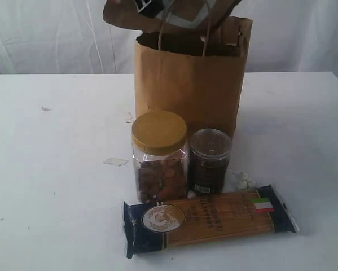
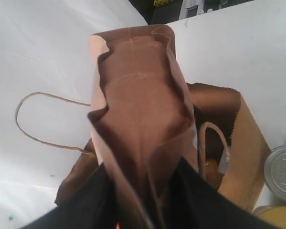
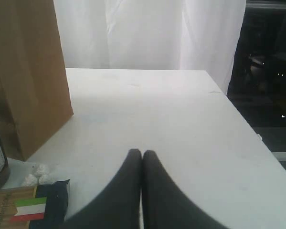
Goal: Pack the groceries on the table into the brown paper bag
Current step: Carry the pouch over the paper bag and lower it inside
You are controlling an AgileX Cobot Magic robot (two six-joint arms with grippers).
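Observation:
The brown paper bag [image 1: 191,84] stands open at the back of the table [image 1: 56,186]. My left gripper [image 2: 147,191] is shut on the coppery pouch [image 2: 138,109], holding it over the bag's mouth [image 2: 248,143]; the pouch [image 1: 169,14] shows at the top of the exterior view. Something yellow [image 2: 210,169] lies inside the bag. In front of the bag stand the gold-lidded jar [image 1: 159,158] and the smaller dark jar [image 1: 209,161]. The spaghetti pack [image 1: 208,220] lies nearest the front. My right gripper [image 3: 142,155] is shut and empty, well above the table, to the right of the pack's navy end [image 3: 54,200].
Tiny white pellets [image 1: 243,180] lie between the dark jar and the spaghetti pack. One cord handle [image 2: 37,119] hangs outside the bag. A white curtain is behind the table, and the table's right edge [image 3: 243,119] is near my right gripper.

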